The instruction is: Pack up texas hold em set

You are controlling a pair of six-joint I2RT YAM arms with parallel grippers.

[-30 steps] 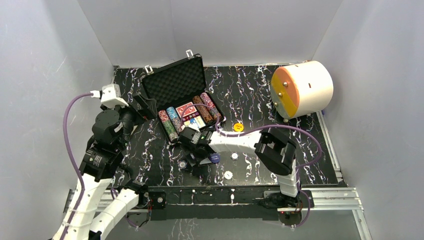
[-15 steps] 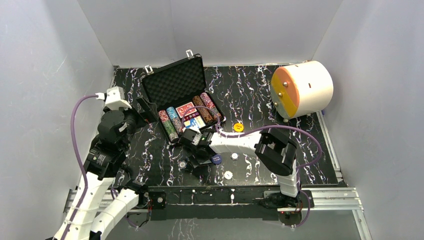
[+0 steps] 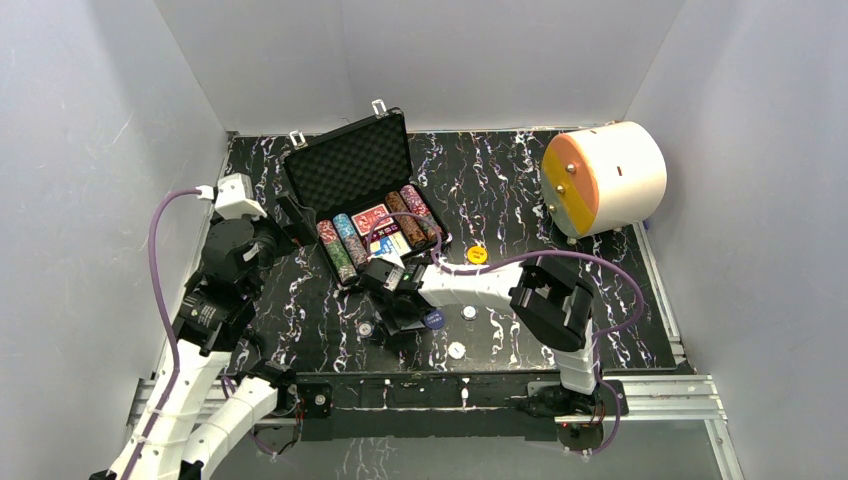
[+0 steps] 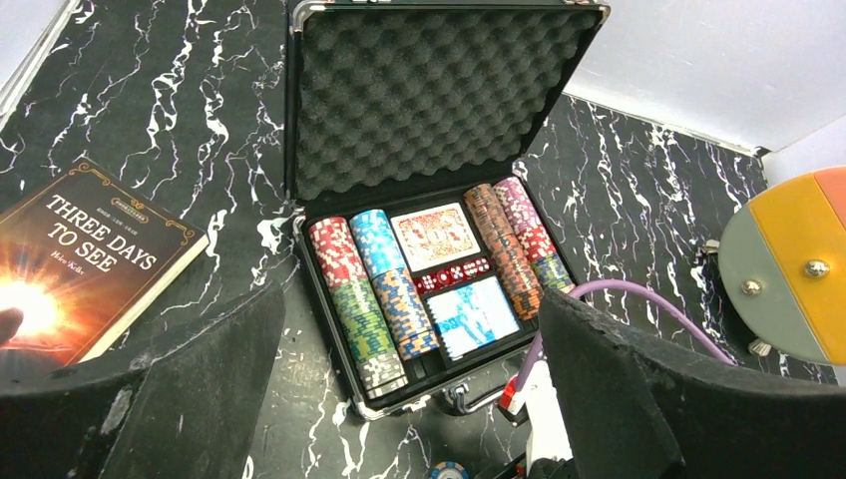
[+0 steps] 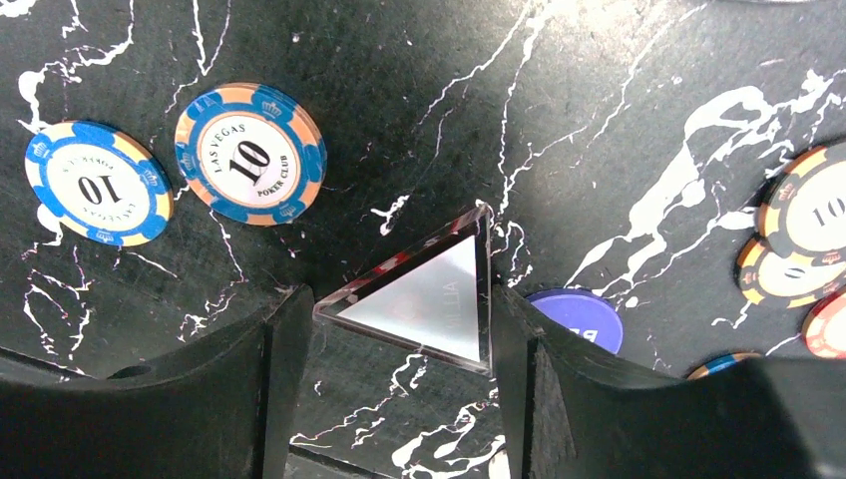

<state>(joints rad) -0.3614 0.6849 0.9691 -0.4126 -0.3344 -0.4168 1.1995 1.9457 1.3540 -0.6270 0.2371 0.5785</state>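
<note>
The open black case (image 3: 350, 160) holds rows of chips, two card decks (image 4: 434, 237) and red dice (image 4: 454, 276). My left gripper (image 4: 409, 399) hovers open in front of the case (image 4: 429, 100) with nothing between its fingers; from above, the left gripper (image 3: 290, 222) sits at the case's left. My right gripper (image 5: 399, 324) is low over the table in front of the case, shut on a clear triangular marker (image 5: 429, 299) that spans finger to finger. Loose "10" chips (image 5: 249, 155) (image 5: 97, 183) lie beyond it, and a blue disc (image 5: 579, 317) lies beside the right finger.
A book (image 4: 90, 259) lies left of the case. A white drum with an orange face (image 3: 605, 178) stands at the back right. A yellow disc (image 3: 477, 255) and two white discs (image 3: 469, 312) (image 3: 456, 350) lie on the table. More chips (image 5: 813, 215) sit at the right.
My left arm has come down a little. The right gripper has stayed in place in front of the case.
</note>
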